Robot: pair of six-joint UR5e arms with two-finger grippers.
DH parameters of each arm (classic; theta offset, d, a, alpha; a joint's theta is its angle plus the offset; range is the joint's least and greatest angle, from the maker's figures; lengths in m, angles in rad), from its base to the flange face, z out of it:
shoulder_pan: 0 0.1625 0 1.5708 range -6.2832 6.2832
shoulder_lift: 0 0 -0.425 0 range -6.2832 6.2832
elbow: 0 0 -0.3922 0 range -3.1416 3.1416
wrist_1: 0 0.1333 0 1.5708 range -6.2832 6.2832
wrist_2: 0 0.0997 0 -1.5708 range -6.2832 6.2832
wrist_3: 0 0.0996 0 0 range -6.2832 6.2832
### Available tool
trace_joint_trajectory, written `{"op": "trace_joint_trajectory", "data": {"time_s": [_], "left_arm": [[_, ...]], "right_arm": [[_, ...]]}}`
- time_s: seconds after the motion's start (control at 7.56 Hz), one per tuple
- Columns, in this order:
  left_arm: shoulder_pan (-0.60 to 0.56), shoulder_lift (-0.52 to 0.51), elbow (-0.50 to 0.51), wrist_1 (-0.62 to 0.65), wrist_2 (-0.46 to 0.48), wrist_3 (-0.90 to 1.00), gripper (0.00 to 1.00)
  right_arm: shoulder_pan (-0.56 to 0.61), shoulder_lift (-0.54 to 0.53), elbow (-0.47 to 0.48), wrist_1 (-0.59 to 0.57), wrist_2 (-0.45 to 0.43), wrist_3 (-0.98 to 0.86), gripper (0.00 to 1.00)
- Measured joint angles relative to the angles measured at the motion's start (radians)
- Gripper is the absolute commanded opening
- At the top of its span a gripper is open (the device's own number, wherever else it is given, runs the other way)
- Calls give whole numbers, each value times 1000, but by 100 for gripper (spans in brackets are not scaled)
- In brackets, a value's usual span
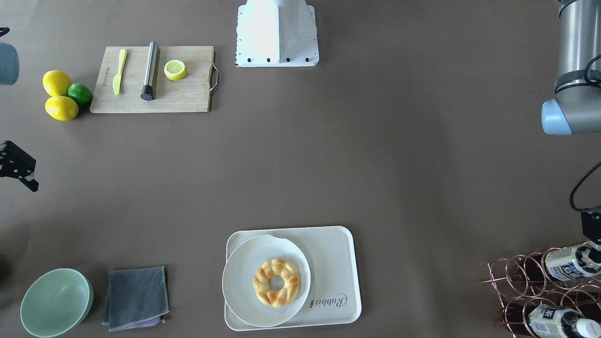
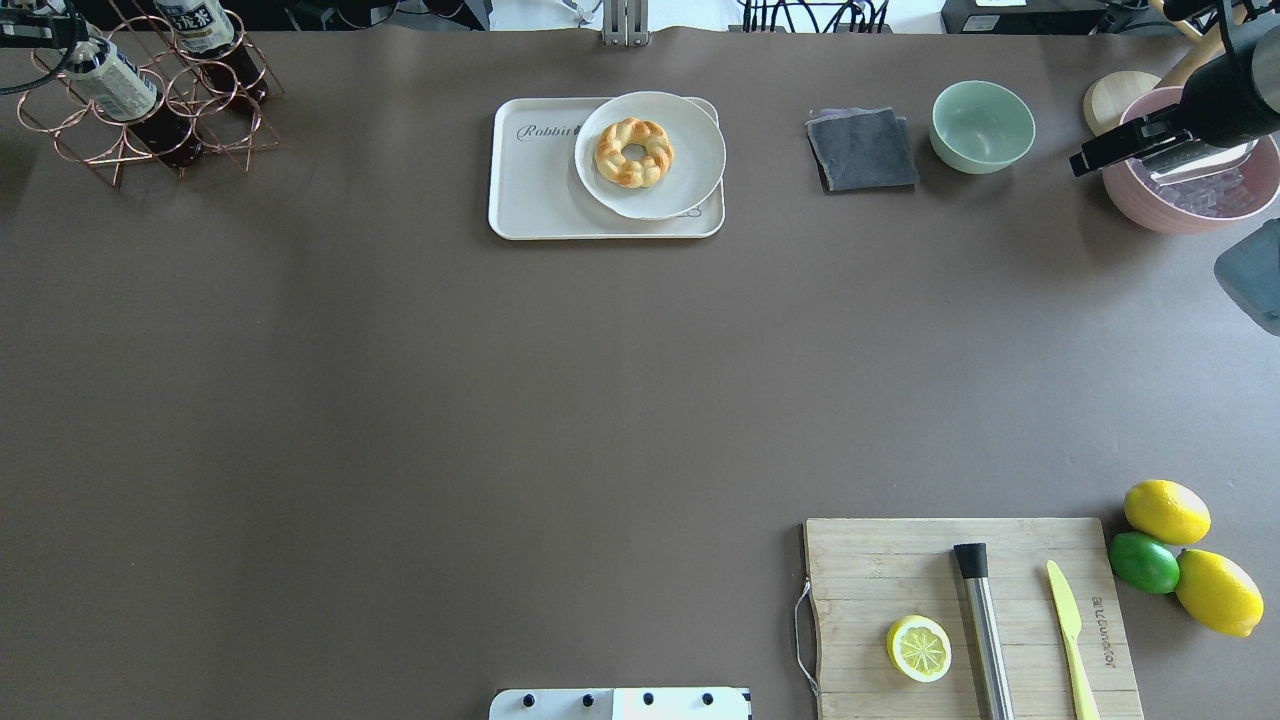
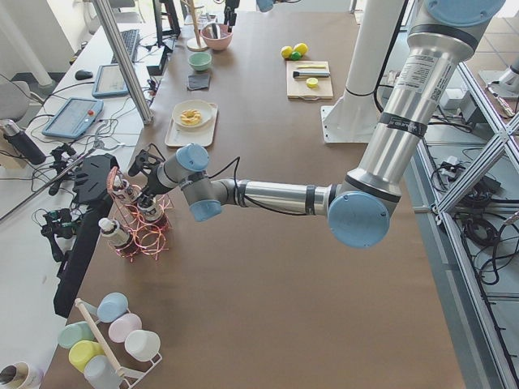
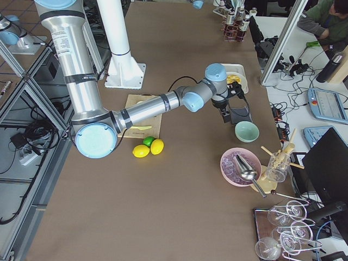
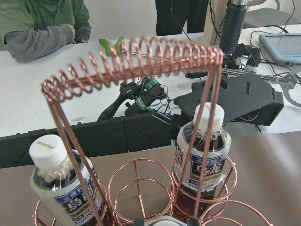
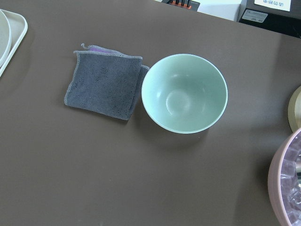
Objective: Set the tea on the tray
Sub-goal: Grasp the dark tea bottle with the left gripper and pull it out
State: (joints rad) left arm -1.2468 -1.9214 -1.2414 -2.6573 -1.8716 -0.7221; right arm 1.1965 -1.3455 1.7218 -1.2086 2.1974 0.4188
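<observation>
Tea [image 2: 112,82] stands in a clear plastic bottle, dark reddish-brown under a white cap. It sits in a copper wire rack [image 5: 141,57] at the bench's far left corner, beside a like bottle [image 2: 200,25]. Well apart, the cream tray [image 2: 540,190] with rounded corners carries a round white plate [image 2: 690,175] and a braided ring pastry [image 2: 634,152]. My bench [image 2: 400,400] is matte brown, and desks with cables and screens lie beyond. My left hand [image 1: 593,245] hangs at the rack, close to that bottle's top. My right hand [image 2: 1082,160] hovers near the mint bowl [image 2: 982,125]. The left hand's opening is narrow; I cannot tell whether the right's is wide or narrow.
</observation>
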Motion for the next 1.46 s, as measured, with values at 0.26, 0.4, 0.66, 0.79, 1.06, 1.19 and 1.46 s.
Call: {"op": "trace_joint_trajectory", "data": {"time_s": [0.26, 0.4, 0.66, 0.79, 1.06, 1.19, 1.46], "left_arm": [[-49, 0, -42, 27, -60, 5, 0], [-96, -1, -82, 75, -119, 8, 0], [-190, 1, -212, 204, -233, 22, 0], [-226, 3, -288, 266, -273, 31, 0], [-243, 1, -472, 422, -297, 38, 0], [-212, -4, -543, 468, -294, 39, 0], [-87, -40, -617, 500, -240, 39, 0]], "right_arm": [[0, 0, 1, 0, 1, 0, 100], [0, 0, 1, 0, 1, 0, 100], [0, 0, 4, 0, 2, 1, 100], [0, 0, 5, 0, 2, 1, 100], [0, 0, 5, 0, 2, 0, 100], [1, 0, 6, 0, 3, 0, 100], [1, -1, 9, 1, 5, 0, 100]]}}
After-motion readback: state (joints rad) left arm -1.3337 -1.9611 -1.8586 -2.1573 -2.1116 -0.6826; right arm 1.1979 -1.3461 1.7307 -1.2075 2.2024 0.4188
